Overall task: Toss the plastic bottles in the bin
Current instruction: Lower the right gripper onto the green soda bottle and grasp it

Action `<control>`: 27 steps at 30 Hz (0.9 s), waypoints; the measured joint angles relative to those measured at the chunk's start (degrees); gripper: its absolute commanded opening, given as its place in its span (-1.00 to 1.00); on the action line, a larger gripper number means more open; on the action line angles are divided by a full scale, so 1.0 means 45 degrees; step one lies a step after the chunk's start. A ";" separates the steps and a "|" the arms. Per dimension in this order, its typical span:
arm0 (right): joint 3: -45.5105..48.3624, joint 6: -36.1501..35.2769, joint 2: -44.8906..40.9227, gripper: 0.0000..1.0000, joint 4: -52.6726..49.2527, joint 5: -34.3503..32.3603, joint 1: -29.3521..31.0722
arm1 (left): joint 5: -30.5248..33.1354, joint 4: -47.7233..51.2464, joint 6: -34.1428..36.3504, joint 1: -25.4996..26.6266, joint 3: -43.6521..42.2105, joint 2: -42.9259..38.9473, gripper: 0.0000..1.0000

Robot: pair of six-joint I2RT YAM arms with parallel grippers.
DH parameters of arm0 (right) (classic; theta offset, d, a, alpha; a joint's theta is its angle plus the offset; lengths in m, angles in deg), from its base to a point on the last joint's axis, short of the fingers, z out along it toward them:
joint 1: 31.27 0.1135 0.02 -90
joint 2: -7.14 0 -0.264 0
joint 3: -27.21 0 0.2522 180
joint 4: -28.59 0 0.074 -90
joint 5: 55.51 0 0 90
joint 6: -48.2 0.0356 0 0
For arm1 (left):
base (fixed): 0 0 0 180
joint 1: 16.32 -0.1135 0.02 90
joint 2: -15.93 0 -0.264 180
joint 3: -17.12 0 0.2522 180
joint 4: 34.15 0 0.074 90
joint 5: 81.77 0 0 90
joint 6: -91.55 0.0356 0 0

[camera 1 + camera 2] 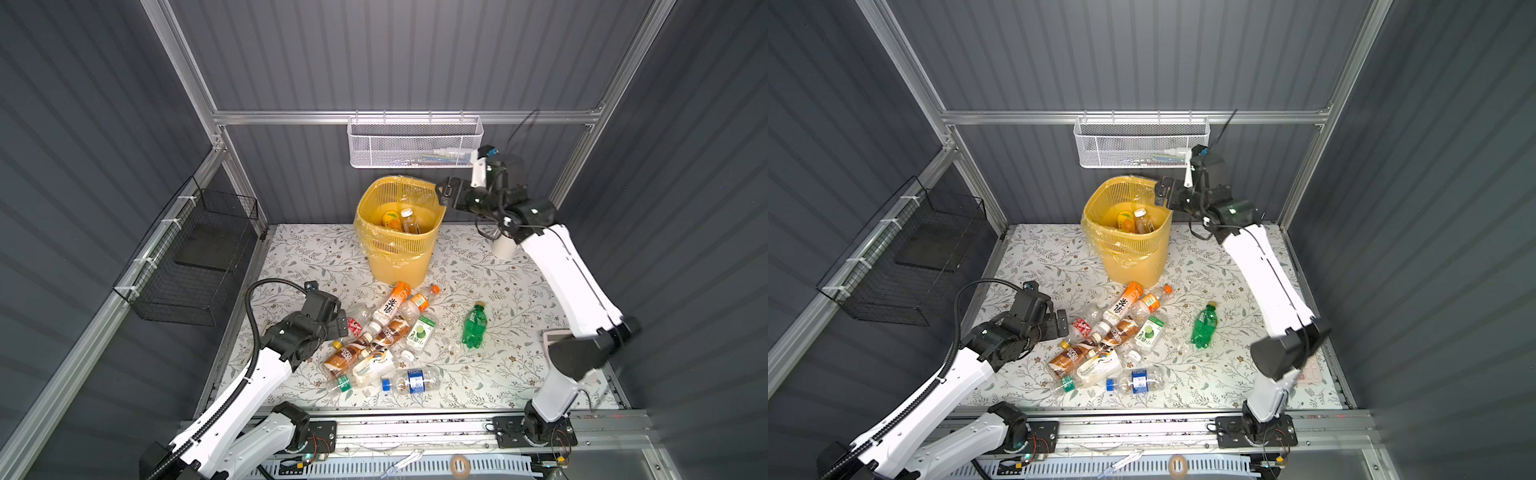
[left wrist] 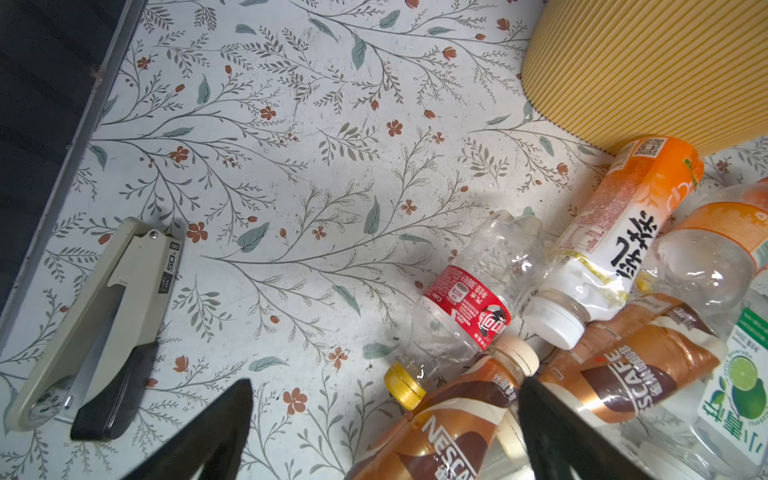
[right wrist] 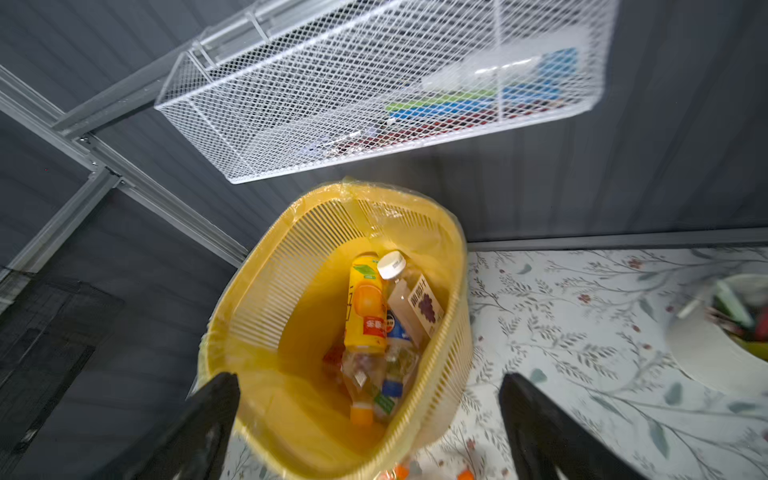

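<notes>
Hovering at the right side of the rim of the bin [image 1: 399, 257], the right gripper [image 1: 441, 194] stands with jaws spread wide and nothing between them. Its wrist view looks down into the opening. We note several plastic bottles [image 3: 368, 307] inside, a yellow one and a white-capped one uppermost.

The remaining pile [image 1: 386, 336] lies on the floral table [image 1: 498, 270] just in front of the bin, bottles touching and overlapping. A green bottle [image 1: 475, 326] lies apart to the right.

The left gripper [image 2: 385, 384] hangs low at the pile's left edge, jaws released and wide. The neck of a brown coffee bottle [image 2: 449, 428] sits below the gap, and we see no contact.

Handling, as we judge it:
- The clear bottles look empty, light and thin-walled, likely to dent under a squeeze and roll on the table.
- We cannot tell what the sleeved ones hold.
- The glossy labels look slippery.
- We would take the coffee bottle across its labelled body, jaws square to its long axis, not at the tapering neck.
- Its neighbours lean on it, so we expect some to shift as it lifts.
</notes>
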 measured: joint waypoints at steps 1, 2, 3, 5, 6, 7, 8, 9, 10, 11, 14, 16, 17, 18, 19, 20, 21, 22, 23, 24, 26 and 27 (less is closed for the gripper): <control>0.1015 0.0015 -0.1064 0.98 0.0301 -0.0107 0.0000 | 0.0000 0.0010 0.0000 0.0000 0.0000 0.0005 0.99; 0.1962 0.0044 -0.2001 0.98 0.0636 -0.0228 0.0000 | 0.0000 0.0039 0.0000 0.0000 0.0000 0.0005 0.99; 0.3109 0.0092 -0.3099 0.98 0.0913 -0.0418 -0.0010 | 0.0000 0.0058 0.0000 0.0000 0.0000 0.0005 1.00; 0.5158 0.0223 -0.4707 0.98 0.1472 -0.0699 -0.0097 | -0.0010 0.0053 0.0000 0.0000 0.0000 0.0005 0.99; 0.6207 0.0335 -0.5455 0.98 0.1579 -0.0821 -0.0219 | -0.0015 0.0058 0.0000 0.0000 0.0000 0.0005 0.99; 0.7242 0.0476 -0.6047 0.98 0.1700 -0.0962 -0.0374 | -0.0044 0.0053 0.0000 0.0000 0.0000 0.0005 0.99; 0.8068 0.0588 -0.6421 0.98 0.1729 -0.1078 -0.0491 | -0.0044 0.0058 0.0000 0.0000 0.0000 0.0005 0.99; 0.9010 0.0748 -0.6781 0.98 0.1666 -0.1253 -0.0641 | -0.0044 0.0078 0.0000 0.0000 0.0000 0.0005 0.99; 1.0044 0.0937 -0.7087 0.98 0.1681 -0.1428 -0.0797 | -0.0044 0.0092 0.0000 0.0000 0.0000 0.0005 0.99; 1.0894 0.1088 -0.7266 0.98 0.1608 -0.1540 -0.0903 | -0.0049 0.0097 0.0000 0.0000 0.0000 0.0005 0.99; 1.3610 0.1656 -0.7849 0.98 0.1258 -0.1715 -0.1132 | -0.0160 0.0097 -0.0083 0.0000 0.0000 0.0015 0.99; 1.5067 0.1962 -0.8208 0.98 0.1117 -0.1700 -0.1214 | -0.0291 0.0092 -0.0253 0.0000 0.0000 0.0102 0.99; 1.5543 0.2064 -0.8315 0.98 0.1112 -0.1681 -0.1239 | -0.0379 0.0087 -0.0345 0.0000 -0.0005 0.0170 1.00; 1.6033 0.2161 -0.8364 0.98 0.1117 -0.1613 -0.1263 | -0.0447 0.0087 -0.0461 0.0000 -0.0005 0.0257 0.99; 1.6417 0.2249 -0.8335 0.98 0.1122 -0.1515 -0.1277 | -0.0486 0.0087 -0.0578 0.0000 -0.0010 0.0345 0.99; 1.6674 0.2302 -0.8262 0.98 0.1132 -0.1409 -0.1292 | -0.0481 0.0083 -0.0680 0.0000 -0.0029 0.0403 0.99; 1.6942 0.2399 -0.8121 0.98 0.1180 -0.1277 -0.1321 | -0.0476 0.0087 -0.0801 0.0000 -0.0063 0.0442 0.99; 1.7136 0.2443 -0.7975 0.98 0.1263 -0.1146 -0.1331 | -0.0471 0.0087 -0.0908 0.0000 -0.0121 0.0447 0.99; 1.7291 0.2477 -0.7844 0.98 0.1370 -0.1039 -0.1331 | -0.0461 0.0097 -0.1001 0.0000 -0.0155 0.0437 0.99; 1.7476 0.2492 -0.7669 0.98 0.1559 -0.0913 -0.1331 | -0.0442 0.0092 -0.1093 0.0000 -0.0189 0.0432 1.00; 1.7733 0.2526 -0.7359 0.98 0.2011 -0.0622 -0.1345 | -0.0418 0.0092 -0.1302 0.0000 -0.0219 0.0437 1.00; 1.7796 0.2526 -0.7121 0.98 0.2220 -0.0471 -0.1345 | -0.0364 0.0102 -0.1423 0.0005 -0.0219 0.0452 0.99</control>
